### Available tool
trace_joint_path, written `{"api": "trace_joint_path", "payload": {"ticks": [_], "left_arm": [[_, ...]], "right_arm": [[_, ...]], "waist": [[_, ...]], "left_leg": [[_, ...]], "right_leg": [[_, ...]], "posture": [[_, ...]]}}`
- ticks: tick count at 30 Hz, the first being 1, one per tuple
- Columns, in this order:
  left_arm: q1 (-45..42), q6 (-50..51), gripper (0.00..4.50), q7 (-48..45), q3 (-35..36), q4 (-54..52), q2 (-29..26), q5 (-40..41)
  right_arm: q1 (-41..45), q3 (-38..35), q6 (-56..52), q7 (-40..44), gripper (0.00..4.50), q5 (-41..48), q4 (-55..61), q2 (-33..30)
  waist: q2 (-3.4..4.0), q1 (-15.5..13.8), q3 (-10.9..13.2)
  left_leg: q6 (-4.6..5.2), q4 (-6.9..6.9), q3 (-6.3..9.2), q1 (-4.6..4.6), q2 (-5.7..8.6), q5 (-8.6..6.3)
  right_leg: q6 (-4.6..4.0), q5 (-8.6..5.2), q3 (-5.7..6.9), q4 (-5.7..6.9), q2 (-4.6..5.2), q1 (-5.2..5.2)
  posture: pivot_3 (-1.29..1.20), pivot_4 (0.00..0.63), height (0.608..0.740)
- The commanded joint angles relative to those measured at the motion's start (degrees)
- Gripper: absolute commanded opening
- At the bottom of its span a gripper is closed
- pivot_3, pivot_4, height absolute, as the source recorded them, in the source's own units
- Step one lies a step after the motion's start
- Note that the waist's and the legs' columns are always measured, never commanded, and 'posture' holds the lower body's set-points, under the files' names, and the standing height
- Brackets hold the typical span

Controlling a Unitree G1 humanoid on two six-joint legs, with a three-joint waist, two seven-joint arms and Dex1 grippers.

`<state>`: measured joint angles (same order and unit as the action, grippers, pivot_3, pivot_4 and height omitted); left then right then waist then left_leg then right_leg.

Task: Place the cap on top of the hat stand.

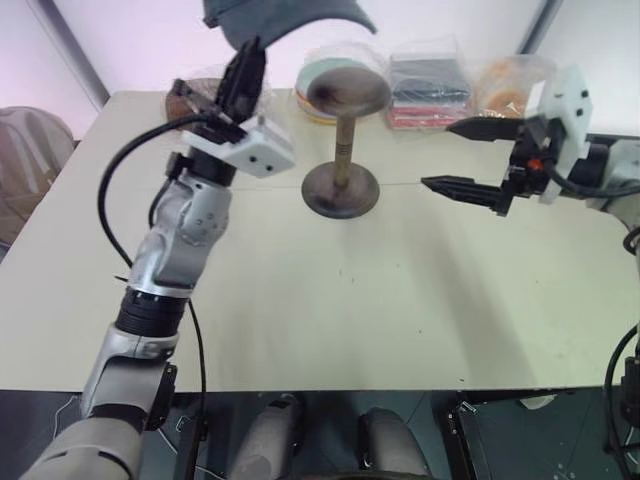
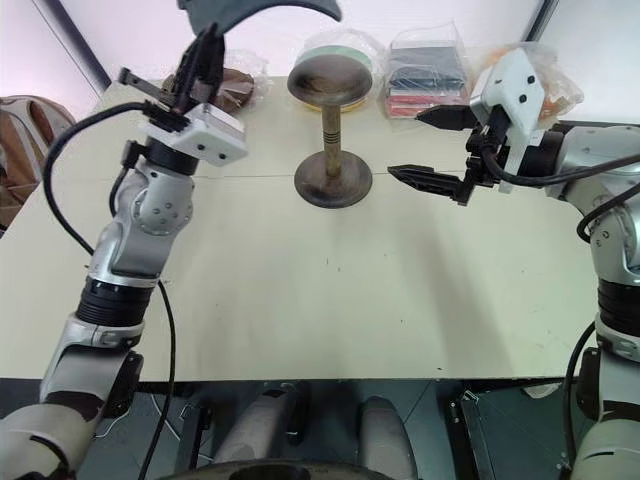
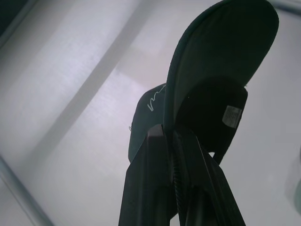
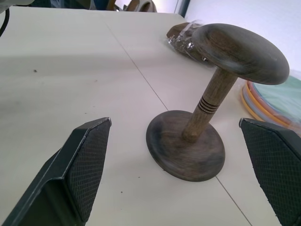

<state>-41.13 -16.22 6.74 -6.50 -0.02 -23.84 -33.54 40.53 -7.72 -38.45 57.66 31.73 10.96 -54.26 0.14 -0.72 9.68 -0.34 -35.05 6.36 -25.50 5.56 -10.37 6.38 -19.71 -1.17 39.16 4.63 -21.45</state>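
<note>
One cap (image 3: 207, 84) label visible, left wrist view

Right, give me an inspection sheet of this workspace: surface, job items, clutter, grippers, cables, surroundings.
Surface: pale table, a few small dark specks, a thin seam line across it.
Cap: dark cap held up in the air by its brim, left of and above the stand's top, not yet on it.
Hat stand: brown hat stand upright on the table, domed top bare.
Clutter: plastic-wrapped items in a row along the far edge behind the stand.
Left gripper: left gripper shut on the cap's brim.
Right gripper: right gripper open, empty, beside the stand, apart from it.
Cables: black cable looping along the left arm.
Surroundings: white wall behind the table.
</note>
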Motion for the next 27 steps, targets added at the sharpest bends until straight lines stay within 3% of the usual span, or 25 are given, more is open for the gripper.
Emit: {"api": "trace_joint_path", "payload": {"ticks": [1,11,27], "left_arm": [[-1.0,-3.8,0.12,-0.4,-1.3,0.3,1.2,2.0],[1.8,-13.8,0.12,-3.1,-4.4,7.9,2.6,5.8],[12.1,-20.5,0.12,-5.8,-5.9,8.8,1.6,5.5]], "right_arm": [[-0.3,-3.2,0.6,-0.3,4.50,0.2,0.9,-1.6],[-3.6,-6.0,-0.5,-1.2,4.50,0.9,3.0,-3.3],[-5.7,-7.2,-0.7,-2.3,4.50,1.7,4.0,-4.1]], "waist": [[0.00,0.0,0.0],[0.00,0.0,0.0],[0.01,0.0,0.0]], "left_leg": [[0.00,0.00,0.00,0.00,0.00,0.00],[0.00,-0.01,0.00,0.01,0.00,0.00],[0.01,-0.03,0.00,0.02,0.00,0.00]], "right_leg": [[0.00,0.00,0.00,0.00,0.00,0.00],[0.00,0.00,-0.02,0.02,-0.01,0.00],[0.00,0.00,-0.03,0.02,0.00,0.01]], "posture": [[0.00,0.150,0.740],[0.00,0.150,0.740],[0.00,0.150,0.740]]}}
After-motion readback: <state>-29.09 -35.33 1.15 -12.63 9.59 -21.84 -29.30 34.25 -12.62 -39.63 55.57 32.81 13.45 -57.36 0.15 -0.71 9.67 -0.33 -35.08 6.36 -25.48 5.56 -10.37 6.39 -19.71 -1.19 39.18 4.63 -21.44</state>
